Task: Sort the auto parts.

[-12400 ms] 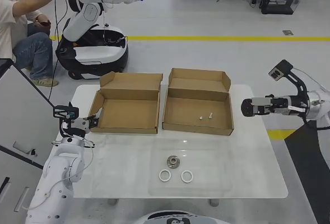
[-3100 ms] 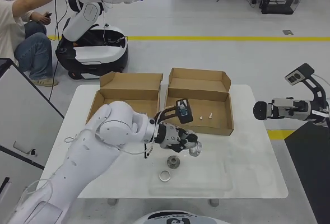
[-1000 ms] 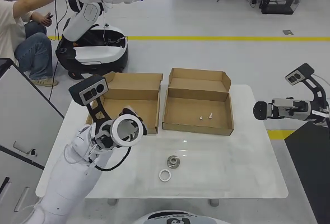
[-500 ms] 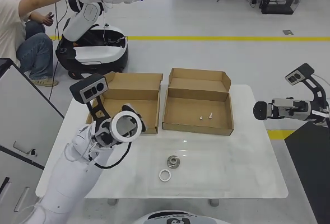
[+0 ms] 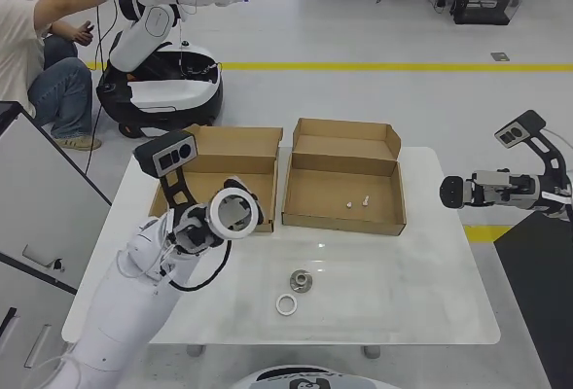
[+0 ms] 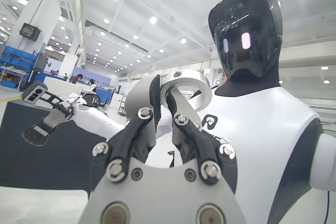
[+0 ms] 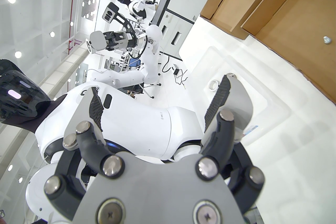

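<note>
My left gripper (image 5: 218, 222) is raised above the table's left half, in front of the left cardboard box (image 5: 228, 141). It is shut on the rim of a silver ring (image 5: 234, 212), with one finger inside the ring (image 6: 187, 92) and one outside. A metal flanged part (image 5: 299, 282) and a white ring (image 5: 286, 304) lie on the table near its front. Two small bolts (image 5: 357, 203) rest in the right box (image 5: 340, 185). My right gripper (image 5: 448, 191) hangs open past the table's right edge, its fingers (image 7: 223, 96) holding nothing.
The two open boxes stand side by side at the table's back. A shallow clear tray (image 5: 393, 292) holds the loose parts. A grey cabinet (image 5: 14, 185) stands left of the table, and a parked robot base (image 5: 164, 92) sits behind it.
The left arm has picked up the ring from the tray and lifted it. The right arm has moved only slightly.
</note>
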`<state>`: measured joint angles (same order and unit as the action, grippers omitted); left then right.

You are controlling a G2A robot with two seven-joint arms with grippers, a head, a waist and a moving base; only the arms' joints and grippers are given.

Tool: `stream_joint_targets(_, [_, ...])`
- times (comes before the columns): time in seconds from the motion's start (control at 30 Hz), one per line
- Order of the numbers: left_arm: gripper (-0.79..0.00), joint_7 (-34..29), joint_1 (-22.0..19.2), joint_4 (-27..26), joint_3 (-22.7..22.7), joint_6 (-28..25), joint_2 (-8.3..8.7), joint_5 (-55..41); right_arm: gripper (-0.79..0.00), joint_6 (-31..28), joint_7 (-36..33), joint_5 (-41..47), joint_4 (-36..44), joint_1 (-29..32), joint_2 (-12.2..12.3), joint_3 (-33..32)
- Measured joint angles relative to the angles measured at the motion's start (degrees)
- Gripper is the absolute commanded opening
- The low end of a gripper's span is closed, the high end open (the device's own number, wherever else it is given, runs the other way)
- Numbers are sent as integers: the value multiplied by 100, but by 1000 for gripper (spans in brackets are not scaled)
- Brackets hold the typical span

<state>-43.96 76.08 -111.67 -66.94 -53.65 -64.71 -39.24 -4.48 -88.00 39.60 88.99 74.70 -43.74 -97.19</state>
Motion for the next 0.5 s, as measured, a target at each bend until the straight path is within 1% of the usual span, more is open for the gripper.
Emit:
stream_joint_targets(0.23, [-785, -9, -59, 37, 56, -163, -32, -446, 0, 0, 0, 0, 0, 0, 0, 0])
stream_joint_targets(0.37, [-785, -120, -76, 84, 7, -142, -33, -395, 0, 0, 0, 0, 0, 0, 0, 0])
stream_joint_targets(0.5, [-785, -295, -75, 148, -68, 6, -19, -126, 0, 0, 0, 0, 0, 0, 0, 0])
